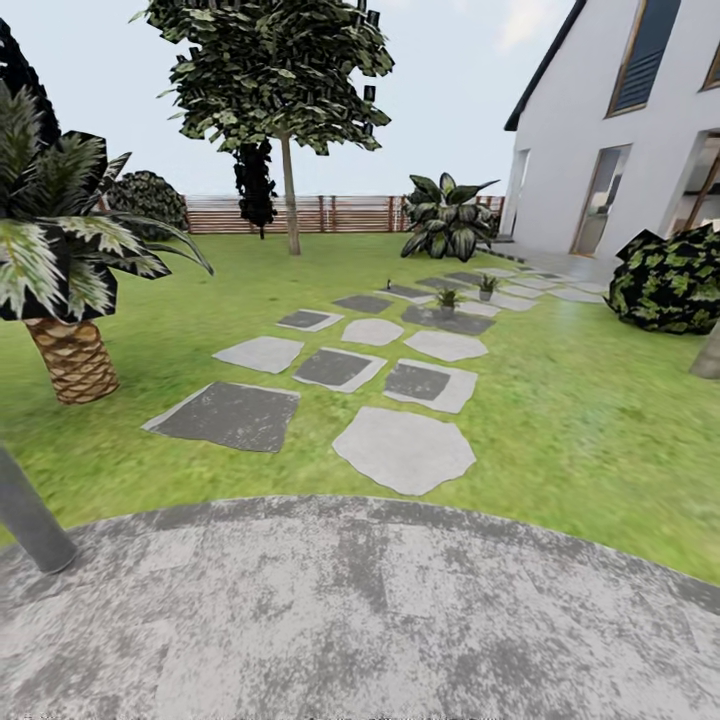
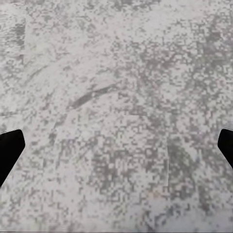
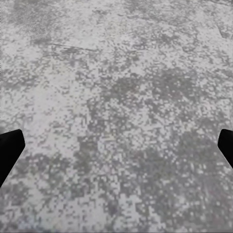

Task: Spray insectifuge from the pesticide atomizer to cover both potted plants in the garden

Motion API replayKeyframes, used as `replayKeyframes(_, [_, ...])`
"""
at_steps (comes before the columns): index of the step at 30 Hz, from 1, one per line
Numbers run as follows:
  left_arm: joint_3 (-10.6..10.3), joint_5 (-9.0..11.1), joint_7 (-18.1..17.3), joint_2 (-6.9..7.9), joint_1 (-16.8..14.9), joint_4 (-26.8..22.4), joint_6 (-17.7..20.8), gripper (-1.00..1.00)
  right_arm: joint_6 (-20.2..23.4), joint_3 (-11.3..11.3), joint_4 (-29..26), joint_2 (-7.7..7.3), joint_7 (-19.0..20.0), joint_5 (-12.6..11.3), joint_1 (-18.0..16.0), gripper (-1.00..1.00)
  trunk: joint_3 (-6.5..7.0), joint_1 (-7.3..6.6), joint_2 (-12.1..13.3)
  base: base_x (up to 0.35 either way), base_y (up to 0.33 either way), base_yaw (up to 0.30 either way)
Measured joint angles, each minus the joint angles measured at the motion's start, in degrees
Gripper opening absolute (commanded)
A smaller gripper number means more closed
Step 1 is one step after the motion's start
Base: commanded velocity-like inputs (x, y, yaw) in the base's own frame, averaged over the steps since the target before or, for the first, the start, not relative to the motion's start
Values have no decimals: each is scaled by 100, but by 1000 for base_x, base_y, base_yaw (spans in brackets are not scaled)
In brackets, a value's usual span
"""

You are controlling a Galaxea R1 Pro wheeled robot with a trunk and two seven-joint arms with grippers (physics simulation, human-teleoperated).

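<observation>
The robot stands on a grey mottled paved pad [image 1: 360,610] at the near edge of the garden lawn [image 1: 570,410], so the step in hand looks like the drive toward the work area.

At far left stands a striped-leaf plant on a scaly trunk [image 1: 70,355], to be skirted, not sprayed. From the pad a path of stepping stones [image 1: 405,450] runs up and rightward. Far along it, a tiny dark upright shape [image 1: 389,284] may be the pesticide atomizer, too small to confirm. Just right of it the two potted plants [image 1: 447,299] sit on the stones, near each other.

A good approach follows the stones and stops short, with the bottle within reach.

The left gripper [image 2: 116,145] and right gripper [image 3: 116,145] both hang over the paving, fingers wide apart, holding nothing.
</observation>
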Motion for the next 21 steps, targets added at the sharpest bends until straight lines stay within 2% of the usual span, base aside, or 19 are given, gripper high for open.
replayKeyframes(7, [0,1,1,0,-3,0,0,100,0,3,0,0,0,0,0,100,-184,154,-281,0,0,105])
replayKeyframes(21, [0,0,-1,0,-1,1,0,100,0,0,-1,0,0,-7,0,100,-445,461,-843,0,0,7])
